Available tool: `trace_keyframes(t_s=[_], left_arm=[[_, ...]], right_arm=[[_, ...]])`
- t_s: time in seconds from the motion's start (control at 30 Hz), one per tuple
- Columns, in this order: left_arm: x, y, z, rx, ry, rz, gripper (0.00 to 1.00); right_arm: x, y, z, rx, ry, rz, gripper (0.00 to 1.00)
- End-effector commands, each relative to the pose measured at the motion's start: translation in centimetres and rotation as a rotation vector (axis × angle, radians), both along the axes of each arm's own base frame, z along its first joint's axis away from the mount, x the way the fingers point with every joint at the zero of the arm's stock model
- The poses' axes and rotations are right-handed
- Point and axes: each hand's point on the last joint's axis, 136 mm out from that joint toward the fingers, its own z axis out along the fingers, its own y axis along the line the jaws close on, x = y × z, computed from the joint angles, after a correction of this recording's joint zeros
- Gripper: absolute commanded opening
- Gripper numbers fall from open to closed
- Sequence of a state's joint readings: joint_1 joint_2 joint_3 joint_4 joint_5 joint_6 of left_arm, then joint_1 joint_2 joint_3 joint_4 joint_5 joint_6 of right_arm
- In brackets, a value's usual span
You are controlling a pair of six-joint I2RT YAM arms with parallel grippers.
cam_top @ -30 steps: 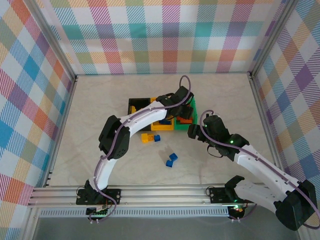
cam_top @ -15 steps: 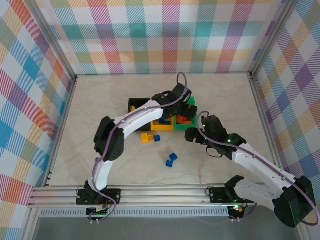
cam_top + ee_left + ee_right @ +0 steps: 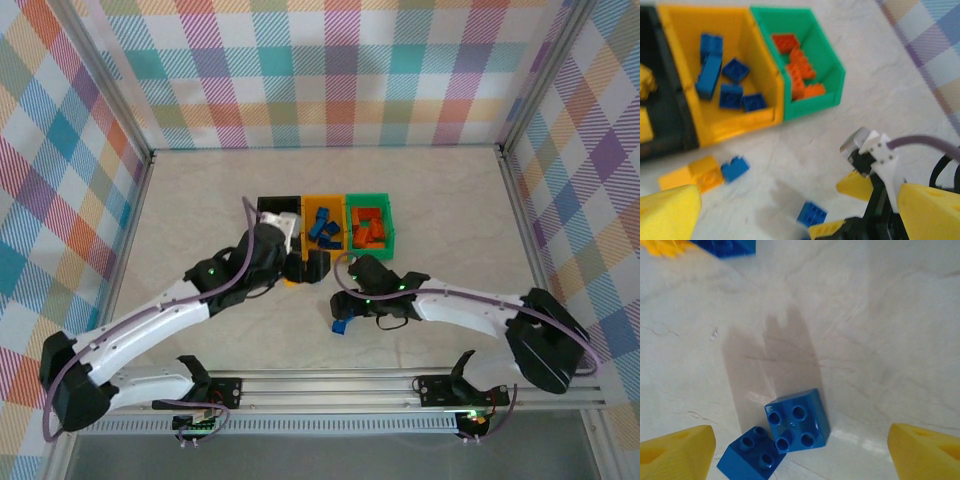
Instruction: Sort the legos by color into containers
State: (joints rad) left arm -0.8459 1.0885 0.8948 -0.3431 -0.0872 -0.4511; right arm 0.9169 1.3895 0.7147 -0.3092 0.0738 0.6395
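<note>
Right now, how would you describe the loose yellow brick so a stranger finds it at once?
Find the three joined bins. Just in front of where the black bin meets the yellow-orange bin lies one yellow brick. Its loose neighbours are all blue bricks.

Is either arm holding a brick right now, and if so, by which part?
Nothing is held. The left gripper is open and empty; the right gripper hangs open over two blue bricks on the table.

arms (image 3: 150, 325): white shells, black joints | cables (image 3: 920, 141): purple | jaws: yellow pads (image 3: 675, 450)
</note>
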Motion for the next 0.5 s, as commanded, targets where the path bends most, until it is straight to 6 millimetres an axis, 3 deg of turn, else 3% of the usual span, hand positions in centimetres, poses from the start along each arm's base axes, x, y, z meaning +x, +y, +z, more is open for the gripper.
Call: trace_keyframes(t_s=[0.0,0.2,0.47], left_arm=[[-1.8,1.9,-2.0,-0.017,0.053,0.049,1.00],[-3.4,4.6,-4.4,-0.023,0.075,0.107,1.00],[-4.0,5.5,-5.0,-0.017,0.073,0.114,1.00]], right_arm=[[1.1,2.0,0.8,0.039,-0.029,-0.063,0.88],[1.5,1.6,-0.4,-0.082,-0.018,-0.115,0.81],[1.7,0.8,-2.3,-0.232,0.007,-0.134,0.68]])
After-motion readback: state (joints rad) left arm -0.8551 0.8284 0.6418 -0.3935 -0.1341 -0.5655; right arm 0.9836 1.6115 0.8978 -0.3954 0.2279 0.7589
